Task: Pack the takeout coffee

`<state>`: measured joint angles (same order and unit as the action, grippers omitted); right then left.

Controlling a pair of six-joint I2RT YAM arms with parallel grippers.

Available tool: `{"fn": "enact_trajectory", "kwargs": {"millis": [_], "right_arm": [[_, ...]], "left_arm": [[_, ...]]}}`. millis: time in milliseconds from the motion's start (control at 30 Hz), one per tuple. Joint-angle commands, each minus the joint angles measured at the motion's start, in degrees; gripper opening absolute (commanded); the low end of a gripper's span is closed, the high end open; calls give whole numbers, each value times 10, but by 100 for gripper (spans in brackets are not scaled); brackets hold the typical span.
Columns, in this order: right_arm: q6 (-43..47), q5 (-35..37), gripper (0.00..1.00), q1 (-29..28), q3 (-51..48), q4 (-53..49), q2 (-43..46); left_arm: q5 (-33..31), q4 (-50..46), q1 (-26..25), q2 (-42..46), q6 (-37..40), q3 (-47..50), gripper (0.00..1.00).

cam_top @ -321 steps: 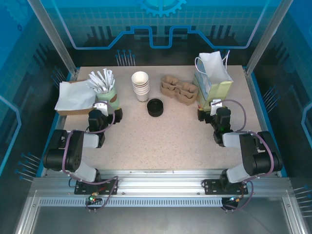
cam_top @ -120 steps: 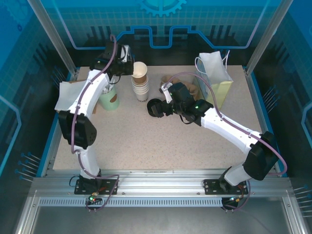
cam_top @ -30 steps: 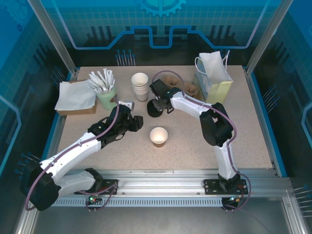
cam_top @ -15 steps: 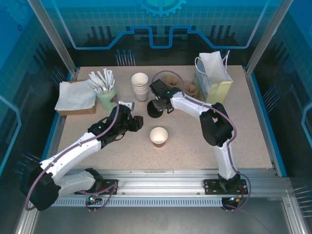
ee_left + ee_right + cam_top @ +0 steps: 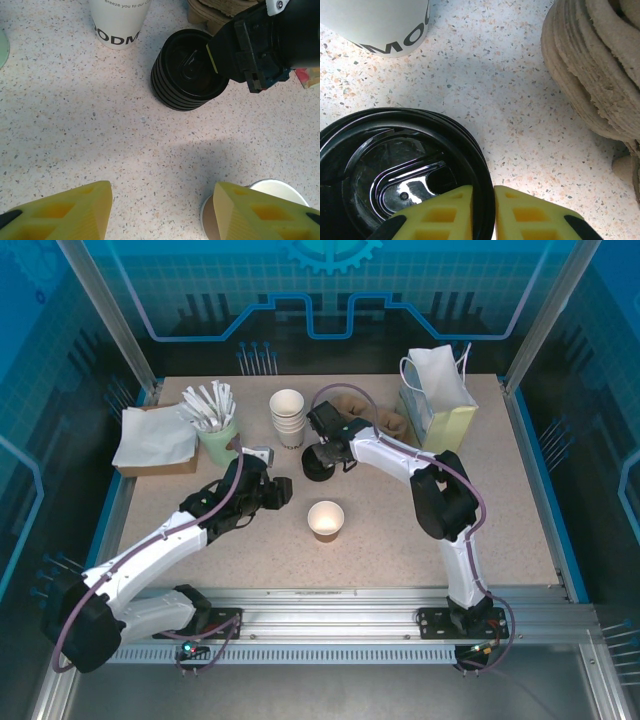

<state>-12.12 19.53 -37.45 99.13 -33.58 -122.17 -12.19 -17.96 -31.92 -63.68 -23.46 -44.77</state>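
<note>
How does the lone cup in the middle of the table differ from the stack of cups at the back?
The lone cup is a single cup; the cup stack is several nested. The lone cup's wall is brown, the cup stack's white with black lettering. The lone cup stands in the open mid-table; the cup stack stands farther back, beside the black lids. Both are upright and lidless.

A pale, speckled stone-pattern table [image 5: 380, 540] fills the middle of the space, edged left and right with blue trim [image 5: 530, 460]. Along its near edge runs a slotted aluminium rail [image 5: 320, 625]. Two slanted aluminium posts [image 5: 105, 315] rise from the far corners. Beyond them stands a translucent blue back panel [image 5: 330, 300] with circuit-like lines and a gear emblem [image 5: 332, 252] at the top. Similar blue panels [image 5: 40, 390] close off both sides. The light is soft and even, so shadows on the tabletop stay faint.
</note>
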Motion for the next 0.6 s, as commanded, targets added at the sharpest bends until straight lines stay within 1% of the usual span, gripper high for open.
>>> {"fn": "enact_trajectory", "kwargs": {"millis": [0,200,400,567], "right_arm": [[9,3,19,-4,23,-15,18],[12,2,21,-3,30,-23,11],[15,0,20,-3,33,-26,4],[15,0,22,-3,36,-30,-4]], "left_arm": [[8,3,7,8,14,8,57],[10,4,8,6,15,9,57],[9,5,9,7,16,10,57],[9,3,9,7,17,10,57]]}}
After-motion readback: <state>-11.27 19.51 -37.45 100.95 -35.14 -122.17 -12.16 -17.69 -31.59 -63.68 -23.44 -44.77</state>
